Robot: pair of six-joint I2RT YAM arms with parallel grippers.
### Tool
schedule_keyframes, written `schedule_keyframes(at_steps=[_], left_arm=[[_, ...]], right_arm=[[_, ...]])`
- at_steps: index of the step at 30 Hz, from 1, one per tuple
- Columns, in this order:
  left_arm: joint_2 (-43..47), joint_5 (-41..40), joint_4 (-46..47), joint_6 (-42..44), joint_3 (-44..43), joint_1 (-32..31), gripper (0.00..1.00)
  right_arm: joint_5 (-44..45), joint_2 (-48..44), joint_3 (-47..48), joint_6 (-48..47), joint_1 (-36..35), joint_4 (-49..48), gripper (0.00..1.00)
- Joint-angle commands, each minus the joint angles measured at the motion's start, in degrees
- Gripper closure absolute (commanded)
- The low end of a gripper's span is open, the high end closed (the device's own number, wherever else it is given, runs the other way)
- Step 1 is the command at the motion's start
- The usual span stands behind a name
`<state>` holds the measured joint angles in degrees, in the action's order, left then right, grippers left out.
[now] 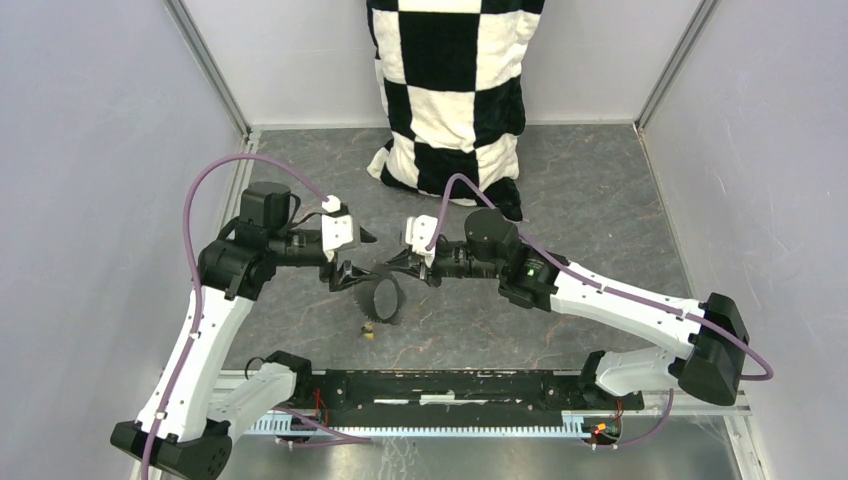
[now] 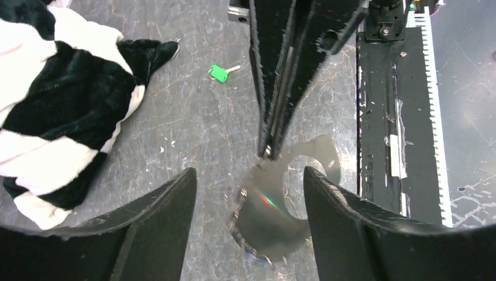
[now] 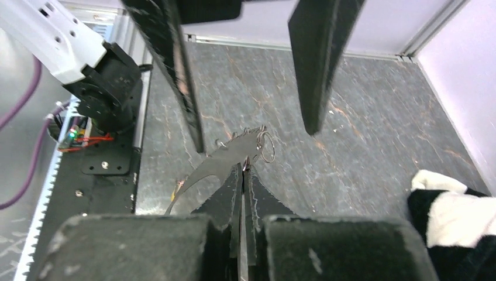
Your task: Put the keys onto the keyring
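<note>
- Olive-grey keyring (image 2: 269,211), where do we log it?
- Mid-table (image 1: 600,200), between the 2 arms. The strap is pinched edge-on in the right gripper (image 3: 243,168), which is clamped flat on it. The silver rings (image 3: 266,146) poke out just past that gripper's tips.
- Left gripper (image 2: 248,175)?
- Spread wide and holding nothing. It straddles the ring end of the strap without touching it.
- Keys?
- We count 2 for sure. The green key (image 2: 219,72) lies on the table near a corner of the checkered cloth (image 2: 52,105). The yellow key (image 1: 368,331) lies on the table just beside the loop, on the near side. A blue speck (image 2: 252,256) at the strap's lower edge may be the 3rd, too blurred to call.
- Step?
- We judge nothing is threaded yet, and the left gripper closes on the ring end of the strap. The yellow key is closest. The arm that fetches it should come down square, tips almost on the table since the key lies flat, and pinch so the hole is left clear. The arm with the keyring should hold 1 ring facing the other arm, or the ring will swing away.
</note>
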<state>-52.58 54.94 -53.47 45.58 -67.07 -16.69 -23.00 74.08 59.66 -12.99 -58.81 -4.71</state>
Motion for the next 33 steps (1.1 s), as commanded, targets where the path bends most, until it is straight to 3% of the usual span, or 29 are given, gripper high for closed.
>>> schedule_keyframes(at_steps=[1,7,13,33], left_arm=[[-0.59,3.35,1.93,1.76,-0.08,-0.74,0.30],[-0.27,3.35,-2.09,4.85,-0.08,-1.24,0.41],[0.86,2.92,-4.87,7.57,0.56,-1.33,0.60],[1.66,-1.82,-1.62,7.35,1.47,-1.42,0.52]], right_arm=[[3.35,-1.68,1.58,2.69,-2.79,-5.63,0.99],[6.72,-1.22,3.30,2.76,-4.26,-4.43,1.00],[8.76,-0.70,4.18,3.57,-4.40,-4.19,1.00],[2.93,-0.52,4.03,3.46,-4.59,-4.43,1.00]])
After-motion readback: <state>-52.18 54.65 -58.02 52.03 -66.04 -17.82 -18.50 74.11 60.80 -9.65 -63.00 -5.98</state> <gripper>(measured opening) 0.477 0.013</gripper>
